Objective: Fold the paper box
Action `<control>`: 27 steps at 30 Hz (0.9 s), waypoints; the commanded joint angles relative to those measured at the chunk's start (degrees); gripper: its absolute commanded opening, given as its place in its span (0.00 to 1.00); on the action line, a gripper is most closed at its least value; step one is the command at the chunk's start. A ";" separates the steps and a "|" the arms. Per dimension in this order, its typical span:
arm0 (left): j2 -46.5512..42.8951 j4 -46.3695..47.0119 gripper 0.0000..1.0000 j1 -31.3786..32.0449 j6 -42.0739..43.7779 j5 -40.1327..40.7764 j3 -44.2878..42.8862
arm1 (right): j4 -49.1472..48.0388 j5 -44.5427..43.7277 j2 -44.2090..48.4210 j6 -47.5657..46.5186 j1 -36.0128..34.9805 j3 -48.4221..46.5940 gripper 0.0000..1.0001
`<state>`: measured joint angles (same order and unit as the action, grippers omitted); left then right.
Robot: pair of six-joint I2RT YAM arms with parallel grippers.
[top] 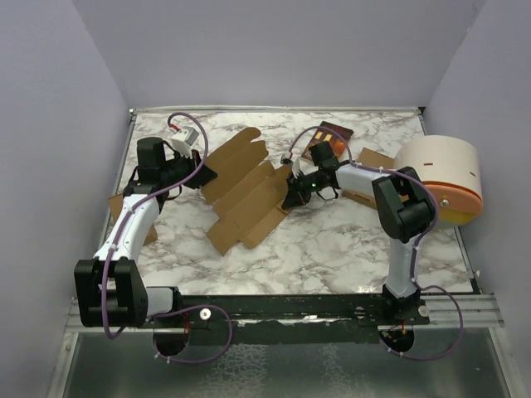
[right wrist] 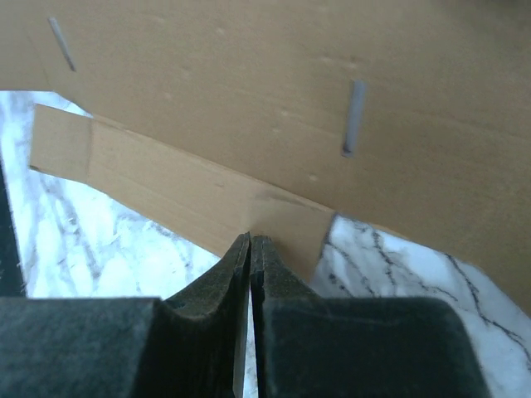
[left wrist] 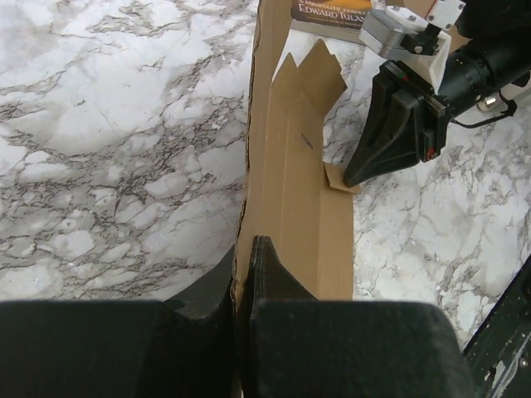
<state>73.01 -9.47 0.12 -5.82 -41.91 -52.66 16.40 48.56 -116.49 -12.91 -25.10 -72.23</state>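
The paper box [top: 245, 191] is an unfolded tan die-cut sheet over the middle of the marble table, its left part held up. My left gripper [top: 206, 176] is shut on its left edge; in the left wrist view the cardboard [left wrist: 299, 166] runs between the closed fingers [left wrist: 274, 274] and stretches away. My right gripper [top: 290, 199] is at the sheet's right edge. In the right wrist view its pads are pressed together, tips [right wrist: 250, 240] touching the lower edge of a narrow flap [right wrist: 166, 191], with no cardboard showing between them. The left wrist view shows that gripper [left wrist: 365, 170] by a small tab.
A dark printed booklet [top: 329, 139] lies behind the right gripper. A round white drum with an orange band [top: 444, 178] stands at the right edge. Other cardboard pieces lie under the right arm [top: 369, 157] and beside the left arm [top: 151, 235]. Walls close in on three sides.
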 commanded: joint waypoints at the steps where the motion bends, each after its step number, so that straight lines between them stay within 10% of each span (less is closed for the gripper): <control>1: -1.50 2.39 0.00 0.50 0.09 -3.67 0.65 | 4.90 9.59 5.27 -6.45 1.65 -2.06 0.06; 11: -2.15 7.75 0.00 2.07 -1.71 -12.41 2.35 | 3.42 24.27 14.42 -7.71 12.33 0.33 0.38; 27: -3.60 10.88 0.00 6.64 -0.37 -17.28 4.30 | -9.13 12.56 15.85 7.08 17.84 5.41 0.09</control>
<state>70.52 -0.86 6.37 -6.92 -56.38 -48.62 8.78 63.05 -99.00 -7.05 -6.50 -66.35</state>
